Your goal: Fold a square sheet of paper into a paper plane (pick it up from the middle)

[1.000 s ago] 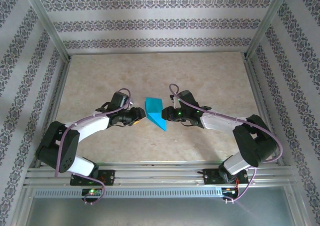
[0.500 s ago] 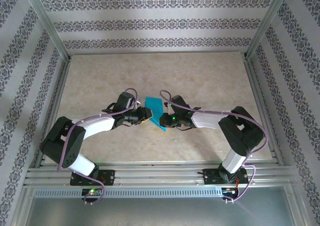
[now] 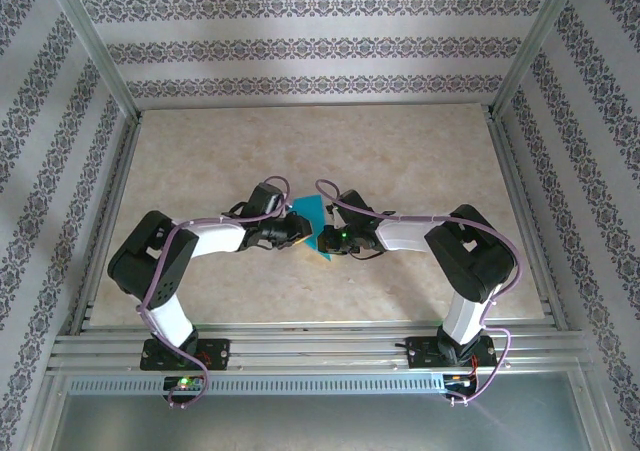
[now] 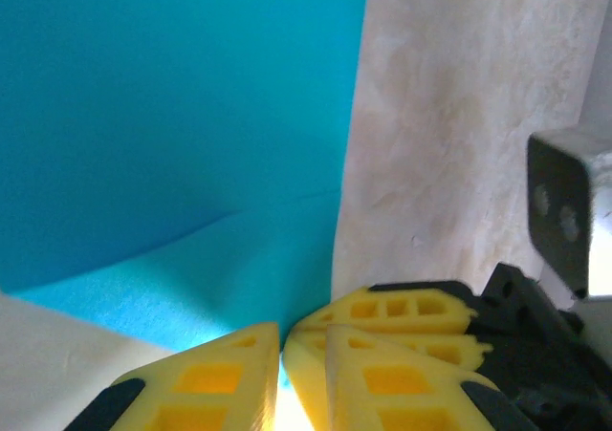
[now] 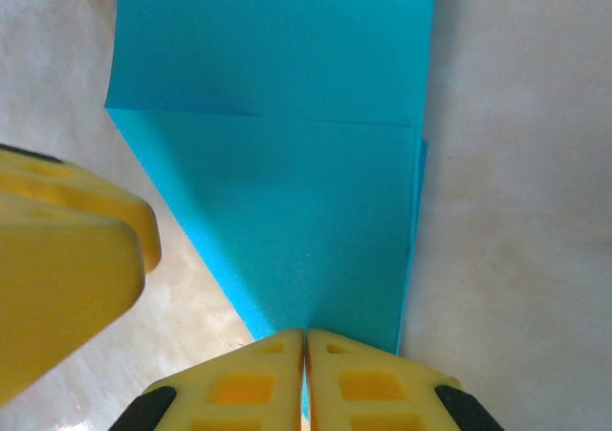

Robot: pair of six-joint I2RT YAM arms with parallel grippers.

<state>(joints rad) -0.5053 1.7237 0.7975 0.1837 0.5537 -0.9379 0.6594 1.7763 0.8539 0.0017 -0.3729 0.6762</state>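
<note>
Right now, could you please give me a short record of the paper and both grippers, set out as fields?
teal paper: partly folded, with a crease across it
position: middle of the table, between the two grippers
left gripper: fingers slightly apart, empty, beside the teal paper
right gripper: fingers closed on the narrow end of the teal paper
stage: no dart shape yet
</note>
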